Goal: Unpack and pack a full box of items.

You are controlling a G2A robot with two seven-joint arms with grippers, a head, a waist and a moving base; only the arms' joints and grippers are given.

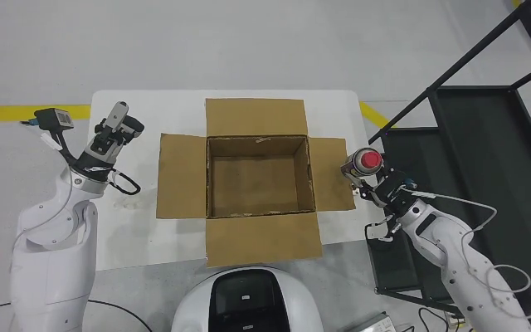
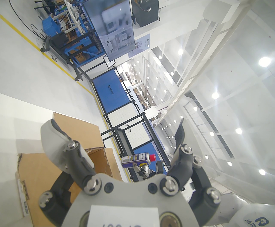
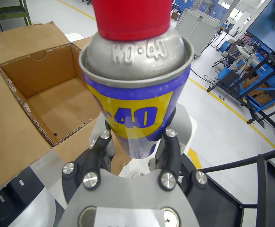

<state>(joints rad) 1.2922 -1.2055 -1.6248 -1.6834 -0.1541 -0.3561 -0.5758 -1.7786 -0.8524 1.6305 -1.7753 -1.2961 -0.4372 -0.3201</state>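
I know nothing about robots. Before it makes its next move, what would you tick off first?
1. Grip: ok, the right pincer is clamped low on the spray can.
2. The red cap: ok, it is on.
3. The box: ok, flaps spread open.
4. Can above the opening: not ok, it is by a side flap's outer edge.
5. The left pincer: ok, open, apart from the box, over the other side of the table.
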